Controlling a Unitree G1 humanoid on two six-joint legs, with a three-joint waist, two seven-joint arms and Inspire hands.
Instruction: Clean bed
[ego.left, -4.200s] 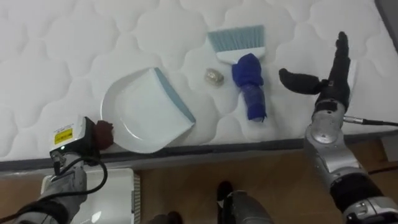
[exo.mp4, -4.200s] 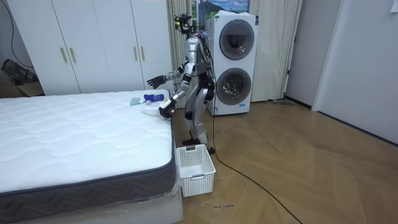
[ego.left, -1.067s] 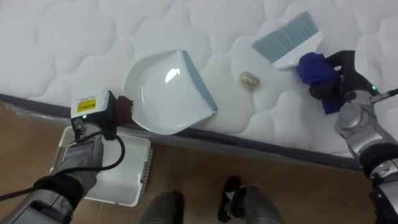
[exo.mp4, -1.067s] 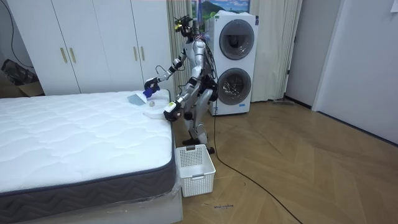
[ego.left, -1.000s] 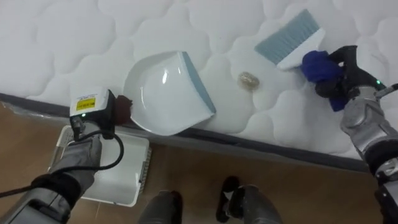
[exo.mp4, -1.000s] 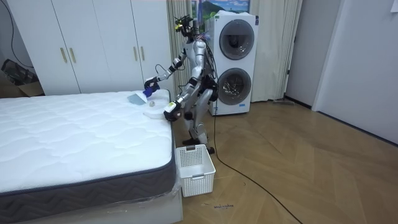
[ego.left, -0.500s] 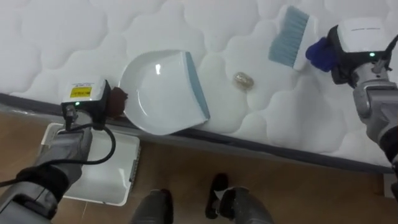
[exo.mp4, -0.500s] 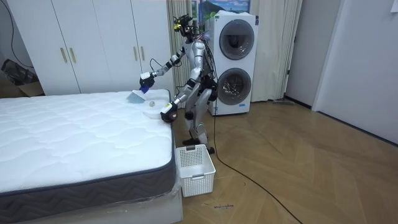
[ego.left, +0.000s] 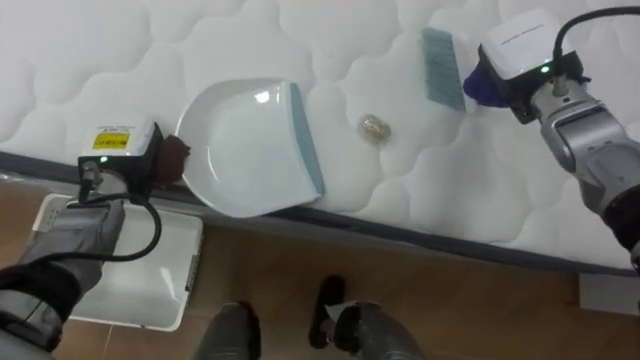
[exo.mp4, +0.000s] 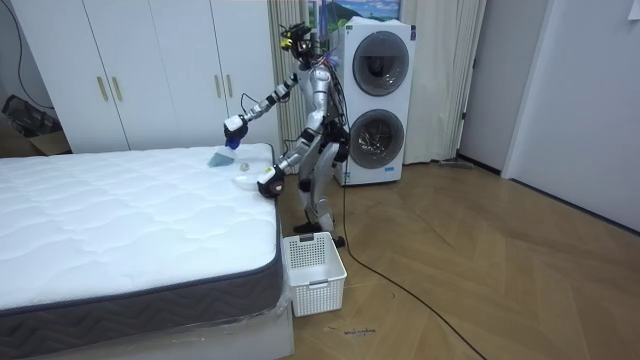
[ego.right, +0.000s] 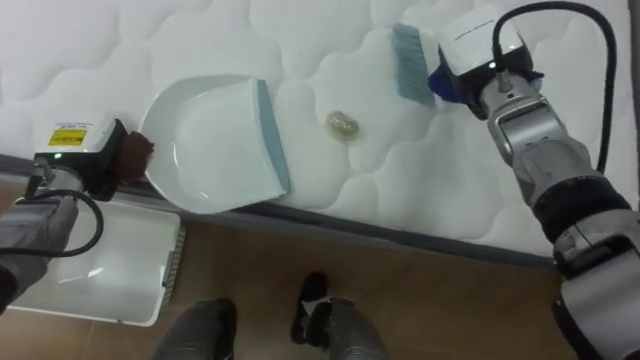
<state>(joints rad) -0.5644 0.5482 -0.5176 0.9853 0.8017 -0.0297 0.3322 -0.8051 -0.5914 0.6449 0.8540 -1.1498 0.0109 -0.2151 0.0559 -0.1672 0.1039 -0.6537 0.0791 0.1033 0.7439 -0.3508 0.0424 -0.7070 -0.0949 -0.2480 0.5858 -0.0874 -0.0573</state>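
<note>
A white dustpan (ego.left: 250, 150) with a grey-blue lip lies on the mattress (ego.left: 120, 60) at its near edge. My left hand (ego.left: 118, 165) is shut on its dark red handle (ego.left: 176, 160), just off the bed's side. A small crumpled beige scrap (ego.left: 374, 126) lies right of the pan's lip. My right hand (ego.left: 528, 60) is shut on the blue handle (ego.left: 476, 90) of a brush (ego.left: 440, 65) and holds it above the bed, pale-blue bristles seen from their broad side. In the room view the brush (exo.mp4: 220, 156) hangs under my raised right hand (exo.mp4: 233, 127).
A white laundry basket (ego.left: 130, 270) stands on the wooden floor beside the bed, under my left arm. I stand at the bed's corner, with stacked washing machines (exo.mp4: 378, 100) behind me and white wardrobes (exo.mp4: 150, 70) along the wall.
My right hand has lifted the brush off the mattress and turned it, so the bristles now point left. The left hand keeps the dustpan still. The eye views have shifted.
</note>
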